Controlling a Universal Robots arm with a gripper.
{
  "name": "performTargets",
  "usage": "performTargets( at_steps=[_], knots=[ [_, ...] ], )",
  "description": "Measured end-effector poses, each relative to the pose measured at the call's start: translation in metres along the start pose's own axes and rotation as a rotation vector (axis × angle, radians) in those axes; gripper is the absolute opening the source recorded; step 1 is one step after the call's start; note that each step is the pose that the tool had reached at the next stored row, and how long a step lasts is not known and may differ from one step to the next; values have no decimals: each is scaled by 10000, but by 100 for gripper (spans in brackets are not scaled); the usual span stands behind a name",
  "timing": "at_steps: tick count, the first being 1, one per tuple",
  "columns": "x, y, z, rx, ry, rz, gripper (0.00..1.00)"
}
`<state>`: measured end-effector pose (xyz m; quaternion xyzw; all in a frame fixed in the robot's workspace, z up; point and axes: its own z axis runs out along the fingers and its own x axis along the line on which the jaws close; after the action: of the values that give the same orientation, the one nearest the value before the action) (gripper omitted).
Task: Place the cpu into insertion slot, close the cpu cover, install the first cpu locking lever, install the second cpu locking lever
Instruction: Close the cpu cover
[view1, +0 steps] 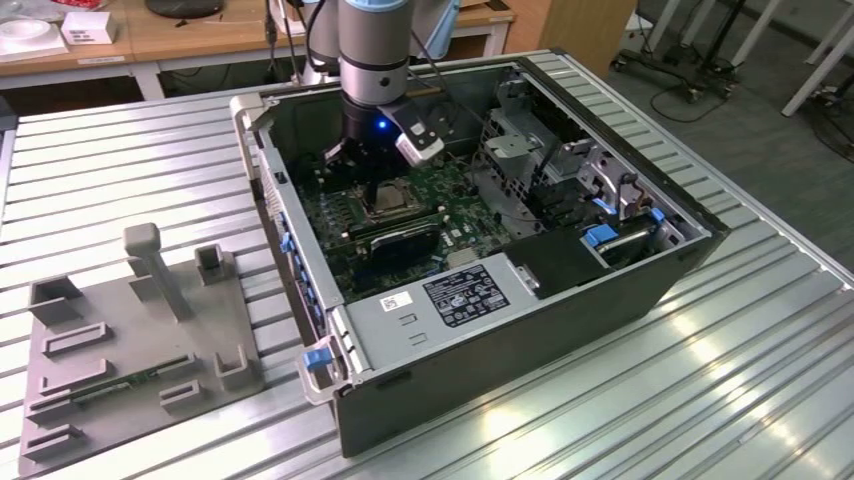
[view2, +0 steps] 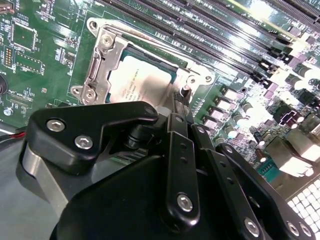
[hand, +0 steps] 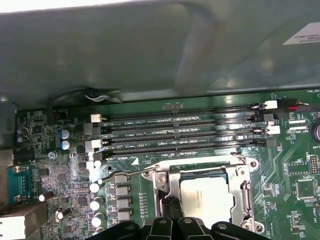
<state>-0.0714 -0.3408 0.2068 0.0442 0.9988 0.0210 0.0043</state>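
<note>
The gripper (view2: 181, 100) hung low over the motherboard (hand: 292, 167), its black linkages nearest in both wrist views. Its jaws were drawn together into one narrow tip with no gap showing between them, and nothing could be made out held there. That tip stood at the edge of the cpu cover (view2: 100, 62), close to one of its corners, though whether it touched the metal could not be told. The cover, a silvery frame with an open centre, lay flat and closed over the insertion slot (hand: 200, 173), of which a dark strip showed inside the cut-out. The cpu (hand: 206, 200) sat in that slot, a pale square lying level under the frame. A thin silvery lever rod (view2: 155, 47) ran along the side of the socket that faced the memory slots (hand: 185, 134); whether it was latched could not be told. Those long black slots lay in parallel rows just beyond the socket, and beyond them rose the grey wall of the computer case (view1: 534, 330). In the exterior view the case lay open on a ribbed metal table (view1: 694, 400), with the arm reaching down into it from above. A grey fixture tray (view1: 134, 350) rested on the table toward the exterior view's left, well apart from the case, and a wooden desk (view1: 200, 35) stood behind.
</note>
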Motion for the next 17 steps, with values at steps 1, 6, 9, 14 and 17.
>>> performTargets(
  at_steps=[1,6,9,14,17],
  knots=[
    [0,0,3,-3,-2,0,11],
    [0,-1,22,1,-1,0,11],
    [0,-1,22,1,-1,0,11],
    [0,-1,36,-4,-5,0,11],
    [0,-2,39,1,-3,0,11]
  ],
)
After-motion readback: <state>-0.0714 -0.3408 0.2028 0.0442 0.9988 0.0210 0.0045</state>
